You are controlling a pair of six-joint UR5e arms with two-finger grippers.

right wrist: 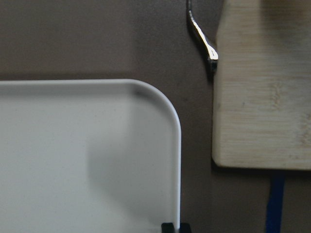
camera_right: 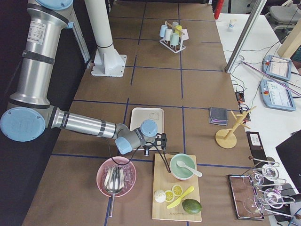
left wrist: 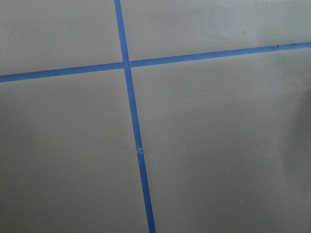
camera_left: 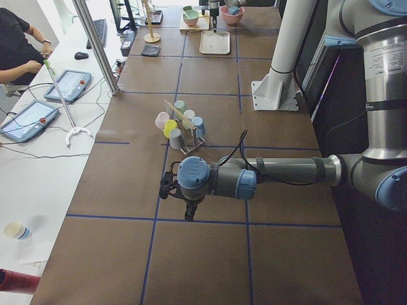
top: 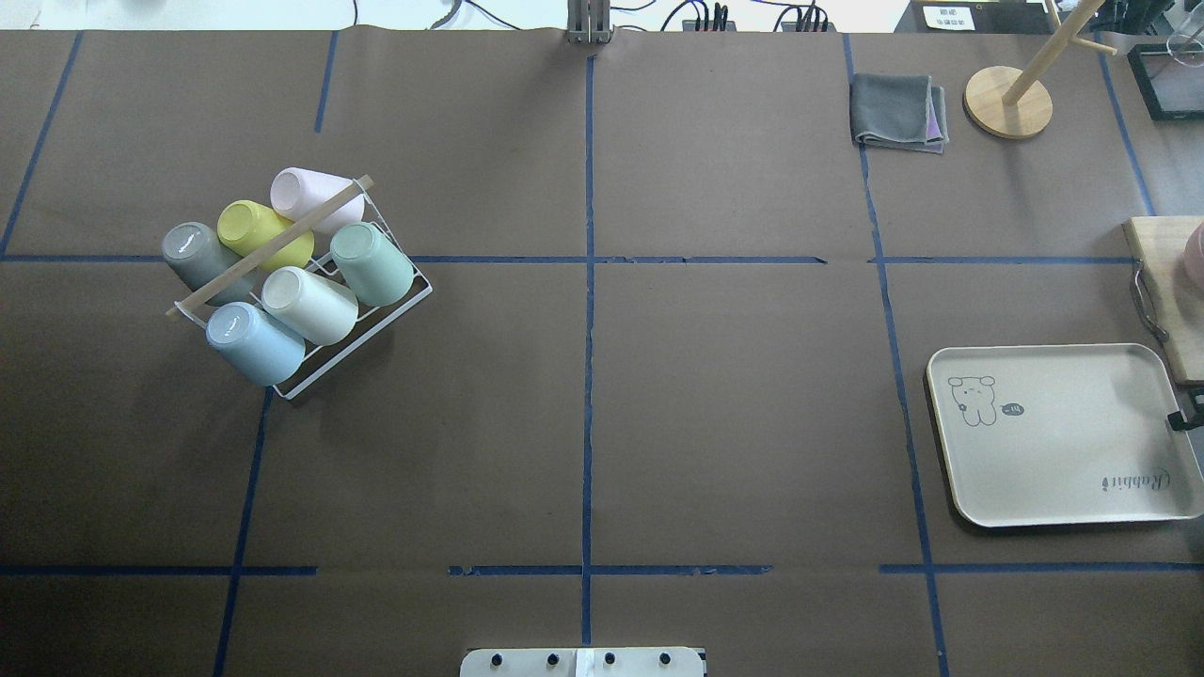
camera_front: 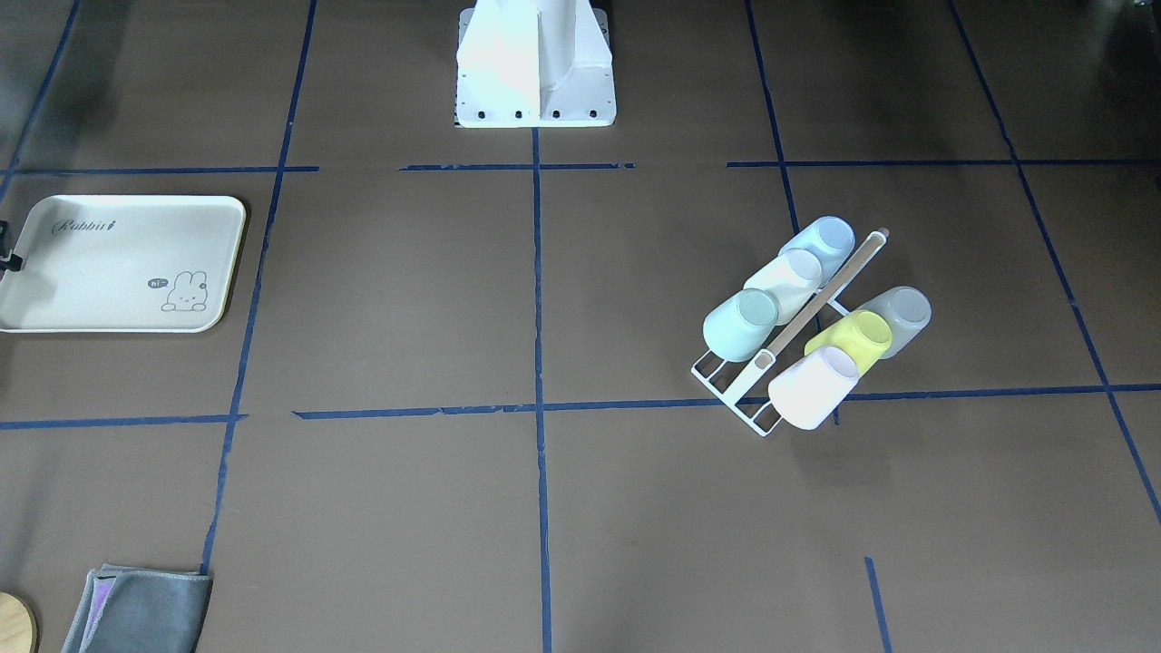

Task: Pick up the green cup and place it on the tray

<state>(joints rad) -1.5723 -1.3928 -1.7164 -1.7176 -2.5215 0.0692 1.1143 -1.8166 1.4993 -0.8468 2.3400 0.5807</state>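
the table (top: 734, 414) is lit evenly from above. a soft shadow is cast at the lower right of the cup rack (top: 273, 244) in the overhead view. the robot base (camera_front: 535, 63) is blown out at top centre of the front-facing view. the tray (right wrist: 58, 160) is blurred in the right wrist view.

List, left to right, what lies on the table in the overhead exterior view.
From the left: cup rack → folded grey cloth → round wooden stand base → wooden board. The tray overlaps the last three, so it is left out.
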